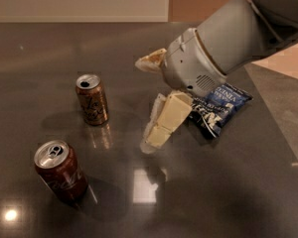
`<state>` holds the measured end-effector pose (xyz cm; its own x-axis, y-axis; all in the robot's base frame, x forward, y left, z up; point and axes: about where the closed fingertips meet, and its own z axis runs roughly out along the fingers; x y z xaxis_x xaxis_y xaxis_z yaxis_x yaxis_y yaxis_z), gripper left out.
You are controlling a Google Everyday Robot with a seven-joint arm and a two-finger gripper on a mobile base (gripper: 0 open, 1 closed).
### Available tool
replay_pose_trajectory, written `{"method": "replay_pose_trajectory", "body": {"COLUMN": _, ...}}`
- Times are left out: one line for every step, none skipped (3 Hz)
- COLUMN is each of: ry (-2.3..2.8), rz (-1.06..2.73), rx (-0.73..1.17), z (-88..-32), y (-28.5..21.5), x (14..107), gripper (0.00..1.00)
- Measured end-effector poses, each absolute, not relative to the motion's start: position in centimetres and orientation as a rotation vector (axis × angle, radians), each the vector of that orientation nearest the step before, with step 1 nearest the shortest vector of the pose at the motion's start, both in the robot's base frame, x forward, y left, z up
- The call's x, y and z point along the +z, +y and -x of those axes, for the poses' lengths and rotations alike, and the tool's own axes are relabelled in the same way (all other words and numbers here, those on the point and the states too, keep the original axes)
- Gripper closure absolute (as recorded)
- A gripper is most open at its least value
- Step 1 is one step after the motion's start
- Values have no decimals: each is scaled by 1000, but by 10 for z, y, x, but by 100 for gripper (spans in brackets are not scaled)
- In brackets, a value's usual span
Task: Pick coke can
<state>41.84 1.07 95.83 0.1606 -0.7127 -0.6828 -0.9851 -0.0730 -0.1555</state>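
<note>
The coke can (60,172), dark red with white script and a silver top, stands upright at the front left of the dark table (228,192). My gripper (144,104) hangs above the middle of the table, to the right of and further back than the coke can, well apart from it. Its two cream fingers (162,124) are spread open and hold nothing. The grey arm reaches in from the upper right.
A gold-tan can (92,99) stands upright behind the coke can, left of the gripper. A blue chip bag (221,104) lies on the table to the right, partly under the arm. The table's right edge runs along the far right.
</note>
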Motion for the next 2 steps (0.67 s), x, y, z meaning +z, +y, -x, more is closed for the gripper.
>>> {"method": "replay_pose_trajectory", "body": {"ry": 1520, "rz": 1895, "rx": 648, "z": -406, "y": 50, "x": 944, "gripper": 0}}
{"method": "replay_pose_trajectory", "body": {"ry": 1435, "rz": 1941, "rx": 697, "z": -392, "y": 83, "x": 930, "gripper": 0}}
